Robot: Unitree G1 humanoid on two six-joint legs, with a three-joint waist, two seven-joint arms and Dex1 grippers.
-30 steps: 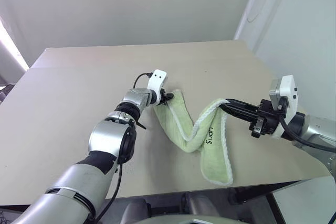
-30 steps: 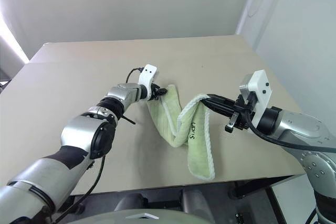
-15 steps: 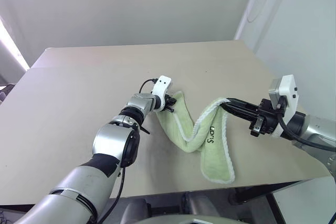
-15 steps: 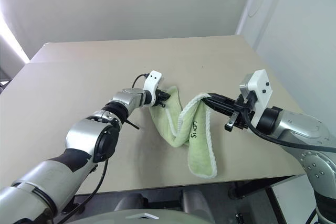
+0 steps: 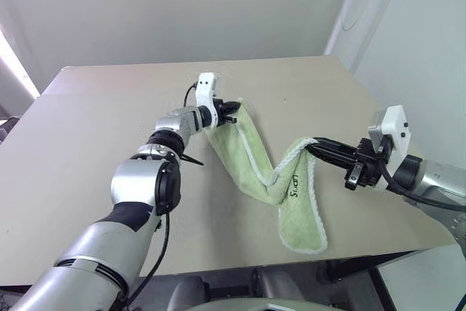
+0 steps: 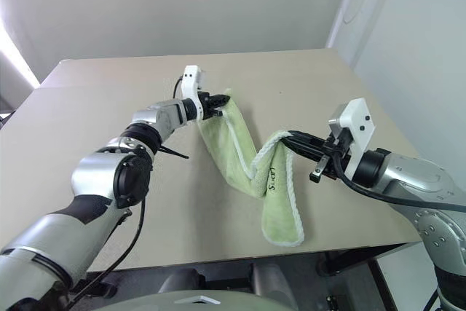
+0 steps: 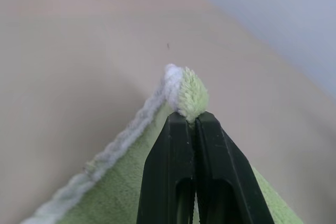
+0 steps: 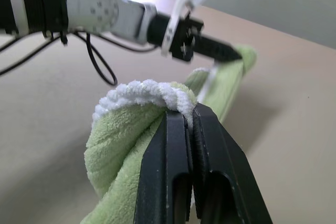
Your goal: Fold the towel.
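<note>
The towel (image 5: 256, 169), light yellow-green with white edging and a dark logo, hangs in a twisted band above the tan table (image 5: 87, 151). My left gripper (image 5: 234, 109) is shut on one corner of it, lifted over the table's middle; the wrist view shows the corner (image 7: 185, 90) pinched between the fingers. To the right, my right gripper (image 5: 314, 148) is shut on another part of the white-edged border (image 8: 152, 95). From there a loose end (image 5: 302, 227) drops down and lies near the table's front edge.
The table's right edge (image 5: 408, 172) runs close under my right arm. A white wall (image 5: 182, 12) stands behind the table.
My left gripper has closed on the towel corner and risen with it, pulling that end up off the table. The right gripper has stayed in place, still gripping.
</note>
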